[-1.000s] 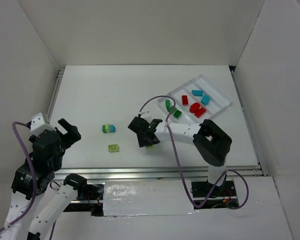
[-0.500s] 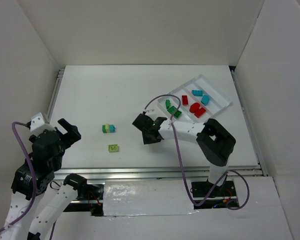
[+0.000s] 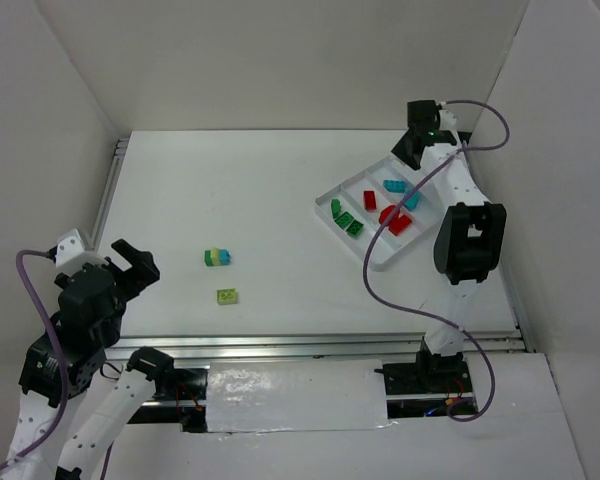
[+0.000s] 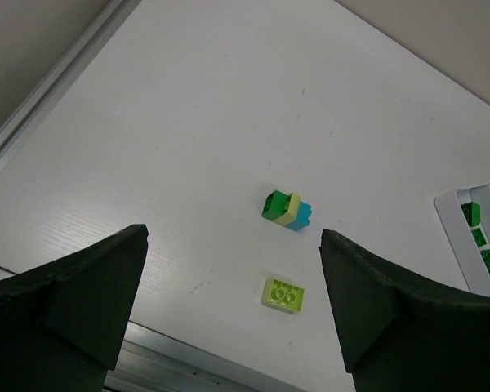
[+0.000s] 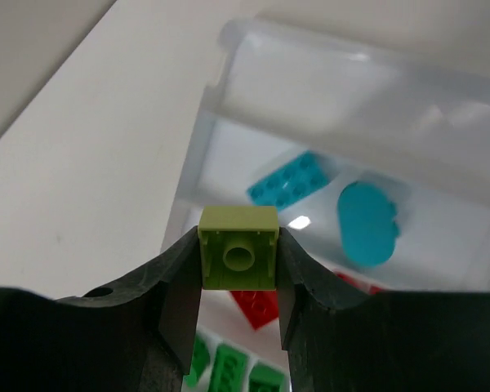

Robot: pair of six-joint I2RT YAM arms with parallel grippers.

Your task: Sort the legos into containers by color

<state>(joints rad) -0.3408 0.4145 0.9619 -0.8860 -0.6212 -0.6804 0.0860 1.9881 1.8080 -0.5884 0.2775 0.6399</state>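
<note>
The right gripper clamps a lime square brick above the tray's far edge, at the table's far right corner; only its wrist view shows this brick. The left gripper, fingers spread wide, hovers at the near left edge, well apart from the green-yellow-cyan stack.

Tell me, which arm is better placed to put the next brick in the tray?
Right. The right gripper holds a lime brick above the tray's far end; the left gripper is open, empty and far from it.
</note>
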